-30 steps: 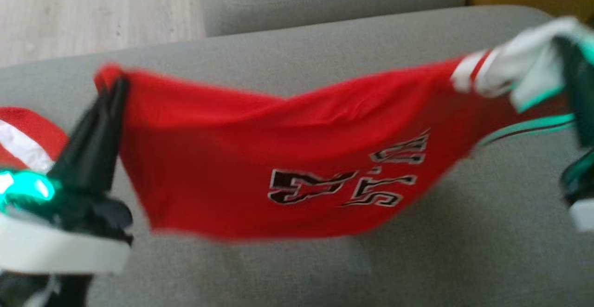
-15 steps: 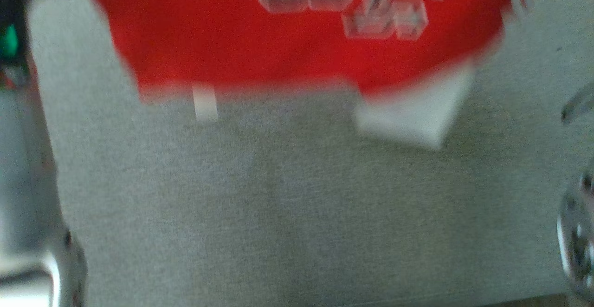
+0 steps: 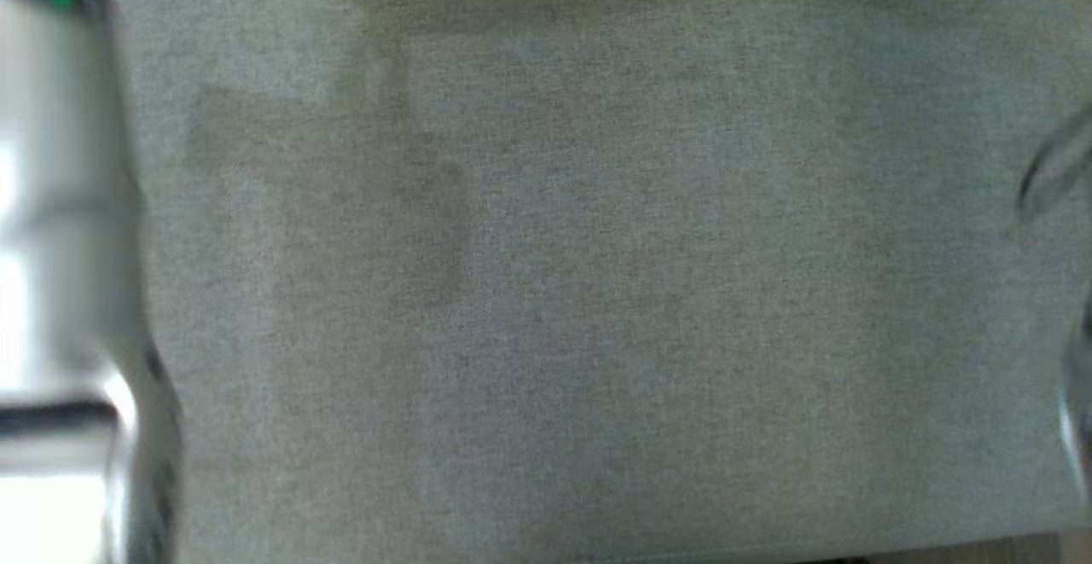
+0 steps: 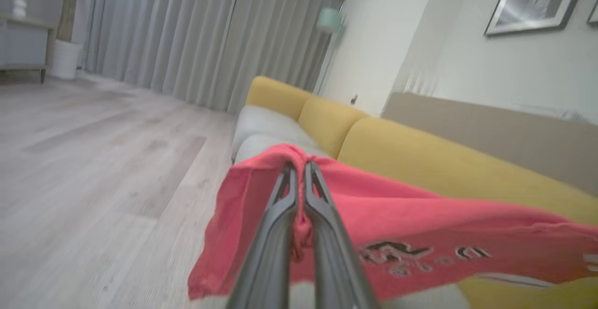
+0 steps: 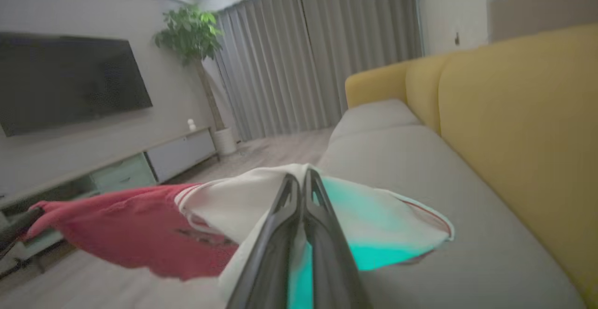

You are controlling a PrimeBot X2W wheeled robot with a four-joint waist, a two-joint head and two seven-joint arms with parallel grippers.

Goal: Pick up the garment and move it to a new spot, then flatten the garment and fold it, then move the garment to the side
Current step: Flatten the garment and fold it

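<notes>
Red cloth of the garment (image 4: 411, 215) is bunching between the fingers of the left gripper (image 4: 299, 165). The fingers are pressing almost together and clamping one corner. From that pinch the garment is sagging and stretching away to the right of the left wrist view, with black-and-white lettering showing on its face. It is hanging in the air between the two grippers, above the sofa (image 4: 420, 159).

The right gripper (image 5: 302, 174) is closing fully on the garment's other end, its fingertips meeting over a white stretch of the cloth. A blue-green glow is falling on the white cloth just right of those fingers. The red part is trailing off to the left of the right wrist view.

Under the garment the sofa's grey seat (image 5: 420, 183) is running along beside its yellow backrest (image 5: 514, 122). Past the seat's far end, grey curtains (image 4: 187, 33) are hanging down to a pale wooden floor (image 4: 93, 168). Across the room a dark TV (image 5: 65, 80) is hanging on the wall above a low cabinet (image 5: 154, 159), and a leafy plant (image 5: 189, 33) is standing by the curtains.

In the blurred head view, grey seat cloth is spreading across the frame, with a soft shadow lying over its upper part. A pale forearm (image 3: 60, 248) is showing along the left edge.
</notes>
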